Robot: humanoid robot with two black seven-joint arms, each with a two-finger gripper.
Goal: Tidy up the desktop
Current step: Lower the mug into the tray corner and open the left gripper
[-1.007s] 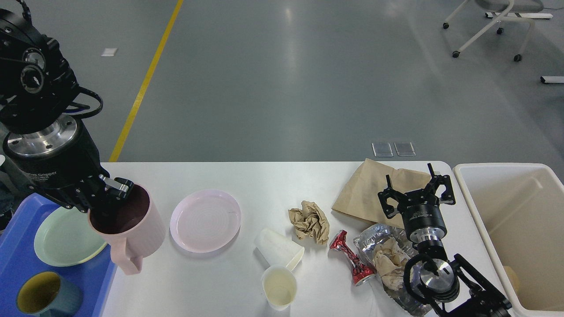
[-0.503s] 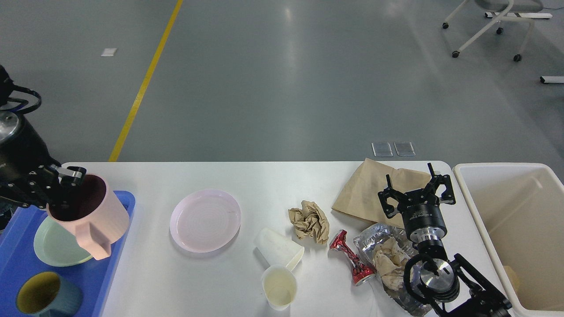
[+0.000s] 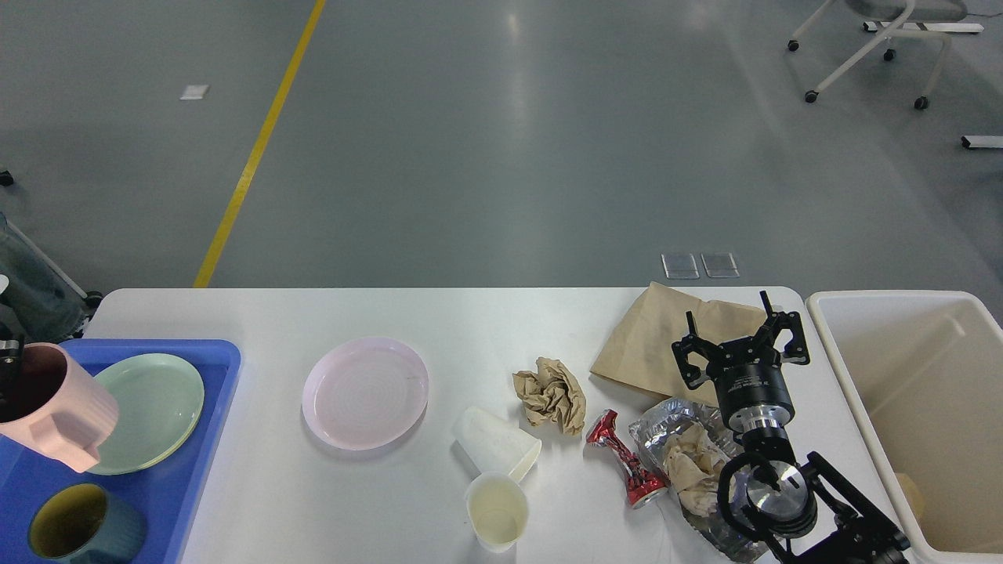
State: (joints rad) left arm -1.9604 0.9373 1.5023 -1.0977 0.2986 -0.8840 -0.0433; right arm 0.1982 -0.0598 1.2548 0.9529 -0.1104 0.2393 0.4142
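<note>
The white desktop (image 3: 439, 321) holds a pink plate (image 3: 365, 392), a crumpled brown paper ball (image 3: 551, 394), two clear plastic cups, one lying (image 3: 495, 446) and one upright (image 3: 496, 513), a crushed red can (image 3: 627, 458), a silver foil bag (image 3: 682, 458) and a flat brown paper bag (image 3: 658, 337). My left gripper (image 3: 8, 372) shows only as a sliver at the left edge, shut on the rim of a pink mug (image 3: 59, 411) held tilted over the blue tray (image 3: 211, 360). My right gripper (image 3: 740, 333) is open and empty over the paper bag's edge.
The blue tray holds a green plate (image 3: 153, 411) and a teal mug with a yellow inside (image 3: 78, 533). A cream bin (image 3: 917, 392) stands off the desktop's right end. My right arm (image 3: 783, 493) lies over the foil bag.
My left gripper has carried the pink mug left, from beside the pink plate to over the blue tray, and has mostly left the view. The right arm has not moved.
</note>
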